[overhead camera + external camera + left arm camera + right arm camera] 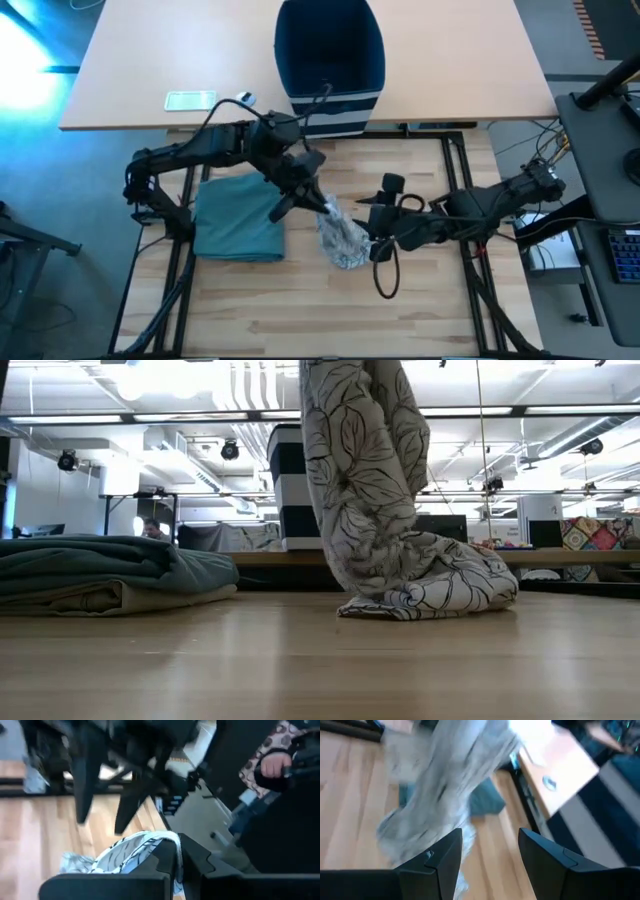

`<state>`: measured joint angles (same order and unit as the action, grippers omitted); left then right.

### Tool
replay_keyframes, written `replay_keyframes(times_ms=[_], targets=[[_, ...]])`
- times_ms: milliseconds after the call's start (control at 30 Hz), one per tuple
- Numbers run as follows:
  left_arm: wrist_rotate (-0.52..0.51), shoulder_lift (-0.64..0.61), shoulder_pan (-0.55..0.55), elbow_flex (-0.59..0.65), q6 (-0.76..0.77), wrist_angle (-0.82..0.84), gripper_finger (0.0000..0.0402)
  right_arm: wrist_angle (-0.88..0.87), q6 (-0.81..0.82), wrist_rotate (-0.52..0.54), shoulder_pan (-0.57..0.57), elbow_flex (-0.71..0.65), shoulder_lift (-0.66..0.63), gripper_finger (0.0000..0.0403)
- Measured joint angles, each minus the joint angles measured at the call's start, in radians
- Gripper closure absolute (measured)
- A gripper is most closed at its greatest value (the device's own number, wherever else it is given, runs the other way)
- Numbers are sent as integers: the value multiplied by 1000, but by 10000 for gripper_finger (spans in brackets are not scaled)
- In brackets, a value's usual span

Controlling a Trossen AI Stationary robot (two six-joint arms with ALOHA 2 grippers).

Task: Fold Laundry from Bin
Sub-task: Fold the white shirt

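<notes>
My left fingers [318,196] are pinched tight on the top of a white cloth printed with black leaves [385,510], holding it up so that it hangs in a long drape and only its lower end bunches on the worktop [320,660]; I judge the lift is meant to let the piece fall open before it can be laid flat and folded. My left arm reaches from its base across the middle of the worktop, the wrist tipped down over the cloth. My right fingers [378,243] are spread with nothing between them, held just beside the upper part of the drape (likely waiting to catch a free edge), and that arm stretches in from the right side. Near my left arm a teal-green garment [240,225] lies folded on top of a beige one [110,598], a finished stack by the look of it. The navy bin [331,60] stands on the far table, well apart from the hanging cloth.
</notes>
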<state>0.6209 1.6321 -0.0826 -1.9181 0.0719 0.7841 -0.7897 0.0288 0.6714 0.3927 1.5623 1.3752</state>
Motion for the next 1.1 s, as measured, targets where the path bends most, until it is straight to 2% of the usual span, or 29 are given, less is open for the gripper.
replay_keyframes(times_ms=[100, 300, 467, 600, 733, 933, 1100], targets=[[17, 1, 11, 51, 8, 2, 402, 22, -48, -56, -28, 52, 12, 213], [21, 2, 74, 169, 31, -1, 402, 21, -30, -442, -183, 62, 58, 213], [-87, 2, 146, 303, 127, 1, 396, -4, -84, -642, -246, 25, 157, 213], [-214, 2, 217, 426, 249, -29, 375, -17, -158, -710, -235, 20, 249, 213], [-344, 2, 308, 530, 385, -67, 348, 3, -220, -725, -200, -1, 313, 213], [-469, 2, 444, 653, 565, -106, 319, 182, -239, -723, -152, -118, 360, 213], [-521, 0, 521, 706, 666, -106, 313, 367, -250, -726, -107, -209, 385, 213]])
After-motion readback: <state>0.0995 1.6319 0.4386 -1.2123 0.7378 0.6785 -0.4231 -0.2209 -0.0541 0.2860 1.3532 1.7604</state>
